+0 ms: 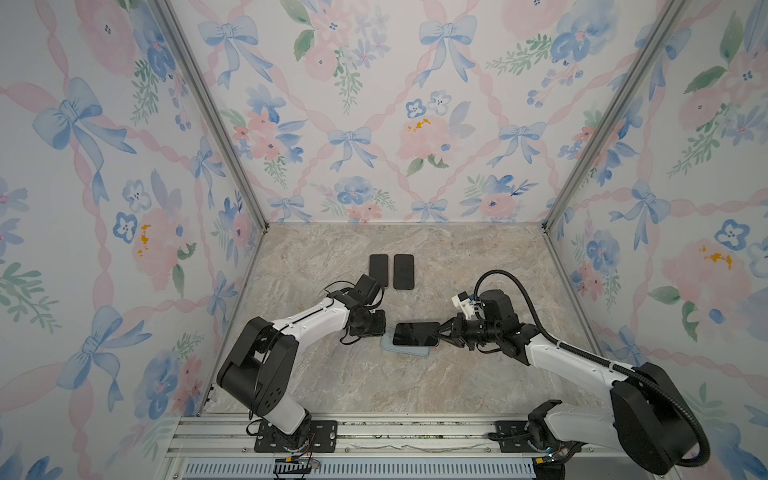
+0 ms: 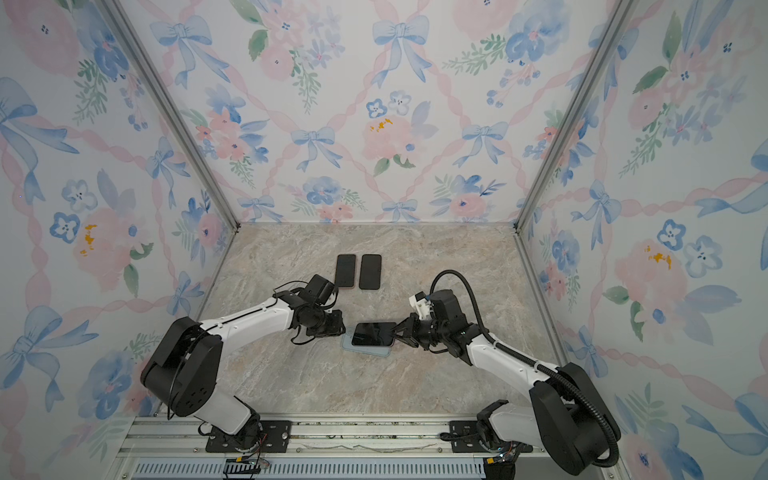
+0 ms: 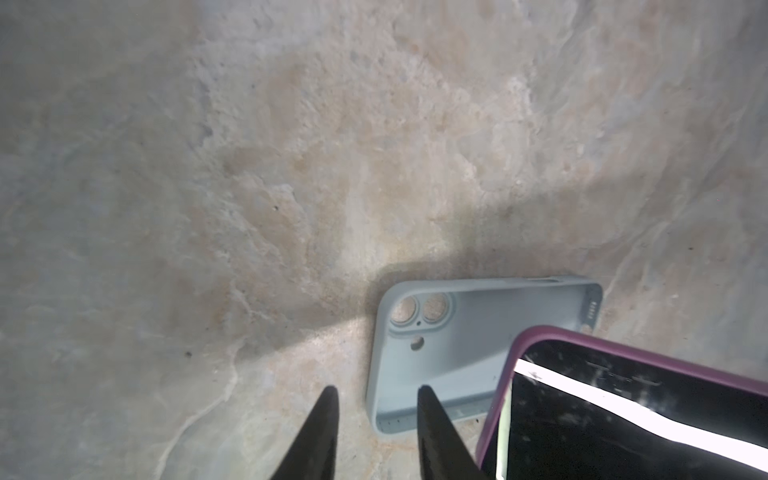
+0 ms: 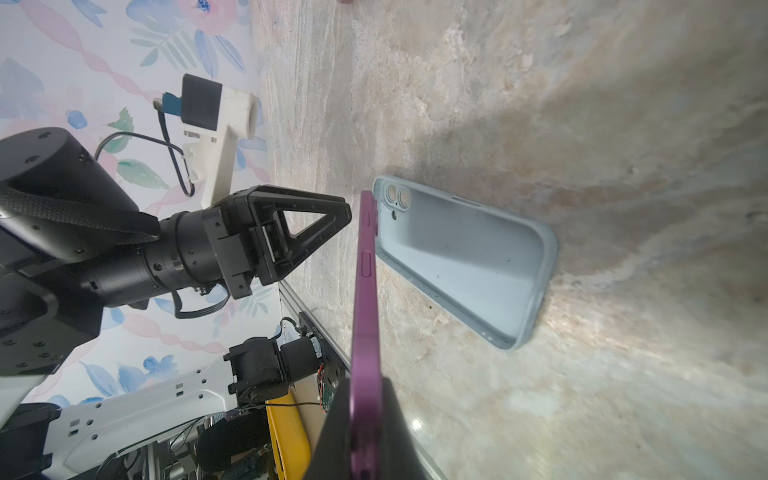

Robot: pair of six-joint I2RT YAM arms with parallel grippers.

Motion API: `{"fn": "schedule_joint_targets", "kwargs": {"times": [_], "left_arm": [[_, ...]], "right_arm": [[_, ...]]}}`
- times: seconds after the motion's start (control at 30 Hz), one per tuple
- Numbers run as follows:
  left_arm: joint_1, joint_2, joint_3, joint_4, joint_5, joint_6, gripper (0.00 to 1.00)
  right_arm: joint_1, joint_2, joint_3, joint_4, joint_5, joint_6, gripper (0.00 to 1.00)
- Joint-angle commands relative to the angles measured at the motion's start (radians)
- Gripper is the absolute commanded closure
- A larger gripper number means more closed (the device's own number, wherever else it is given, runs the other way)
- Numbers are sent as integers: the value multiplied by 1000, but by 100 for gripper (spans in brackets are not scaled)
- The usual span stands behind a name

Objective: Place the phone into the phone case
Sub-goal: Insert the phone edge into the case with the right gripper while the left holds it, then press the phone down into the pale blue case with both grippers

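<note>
The phone point(image 1: 415, 333) point(image 2: 373, 333) has a dark screen and a purple frame. My right gripper point(image 1: 442, 330) point(image 4: 365, 415) is shut on its right end and holds it roughly level, well above the table. The pale blue-grey phone case point(image 1: 409, 352) point(image 2: 368, 352) lies open side up beneath it, mostly covered in both top views. The wrist views show the phone point(image 3: 623, 415) point(image 4: 365, 291) and the empty phone case point(image 3: 457, 353) point(image 4: 469, 257) apart. My left gripper point(image 1: 380, 328) point(image 3: 377, 392) hovers at the case's camera-hole end, open, holding nothing.
Two more dark phones point(image 1: 379, 270) point(image 1: 404, 271) lie side by side at the back of the marble table point(image 1: 478, 270). Floral walls close in three sides, and an aluminium rail point(image 1: 374, 432) runs along the front edge.
</note>
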Motion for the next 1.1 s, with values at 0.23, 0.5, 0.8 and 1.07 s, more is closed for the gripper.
{"fn": "schedule_joint_targets", "kwargs": {"times": [0.23, 0.5, 0.8, 1.07], "left_arm": [[55, 26, -75, 195, 233, -25, 56], [67, 47, -109, 236, 262, -30, 54], [68, 72, -141, 274, 280, -40, 53], [68, 80, -149, 300, 292, -47, 53]], "right_arm": [[-2, 106, 51, 92, -69, -38, 100], [-6, 166, 39, 132, -88, -36, 100], [-30, 209, 45, 125, -88, -56, 100], [-29, 254, 41, 139, -126, -53, 100]]}}
